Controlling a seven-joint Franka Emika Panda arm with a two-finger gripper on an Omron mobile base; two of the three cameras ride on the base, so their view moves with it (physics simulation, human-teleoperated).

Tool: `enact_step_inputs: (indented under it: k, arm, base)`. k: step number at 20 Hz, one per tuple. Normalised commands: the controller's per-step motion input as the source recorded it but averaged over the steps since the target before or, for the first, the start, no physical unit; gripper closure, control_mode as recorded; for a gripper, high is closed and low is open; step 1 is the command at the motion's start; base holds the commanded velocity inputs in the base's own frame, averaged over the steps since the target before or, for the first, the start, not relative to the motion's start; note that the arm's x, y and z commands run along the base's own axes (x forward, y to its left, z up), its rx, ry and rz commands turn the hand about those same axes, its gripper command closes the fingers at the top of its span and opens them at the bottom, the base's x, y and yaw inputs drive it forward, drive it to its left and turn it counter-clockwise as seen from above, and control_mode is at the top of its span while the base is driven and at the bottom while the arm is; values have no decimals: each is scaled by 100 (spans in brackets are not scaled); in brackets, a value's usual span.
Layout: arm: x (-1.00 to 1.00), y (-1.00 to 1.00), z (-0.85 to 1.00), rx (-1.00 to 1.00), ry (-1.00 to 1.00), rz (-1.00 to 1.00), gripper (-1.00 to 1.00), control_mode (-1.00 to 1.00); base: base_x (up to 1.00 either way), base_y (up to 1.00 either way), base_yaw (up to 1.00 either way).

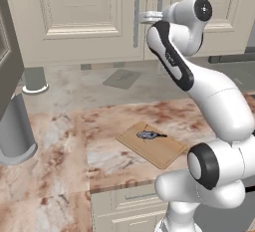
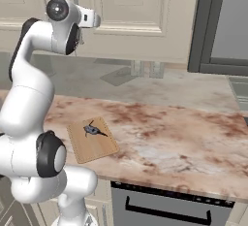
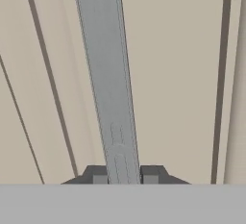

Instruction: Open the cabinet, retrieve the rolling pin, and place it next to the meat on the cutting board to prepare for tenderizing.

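Note:
The cabinet [image 1: 79, 12] has both cream doors closed. My gripper [image 1: 141, 17] reaches out to the right door's vertical grey handle [image 1: 136, 2]. In the hand view the handle [image 3: 108, 74] runs between my two fingertips [image 3: 98, 175], and the gripper [image 3: 125, 176] is shut on it. The rolling pin is hidden. On the marble counter lies the tan cutting board [image 1: 162, 152] [image 2: 98, 148]. The small grey-blue meat [image 1: 148, 135] [image 2: 93, 131] rests on its far part.
The cutting board is reflected in the shiny back wall under the cabinet. Grey cylinders stand at the left [image 1: 15, 131] [image 1: 35, 81]. A dark frame [image 2: 206, 26] rises at the right. Drawer fronts [image 1: 124, 201] sit below the counter edge.

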Motion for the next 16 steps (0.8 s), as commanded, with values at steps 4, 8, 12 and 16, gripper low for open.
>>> enact_step_inputs:
  k: [4,8,12,16]
  arm:
    - [-4,1,0,0,0,5,100,-100]
    - [-30,7,0,0,0,8,100,-100]
    - [-72,1,0,0,-3,8,100,-100]
    - [-89,0,0,0,-1,9,100,-100]
  base:
    - [0,0,0]
    - [0,0,0]
    - [0,0,0]
    - [0,0,0]
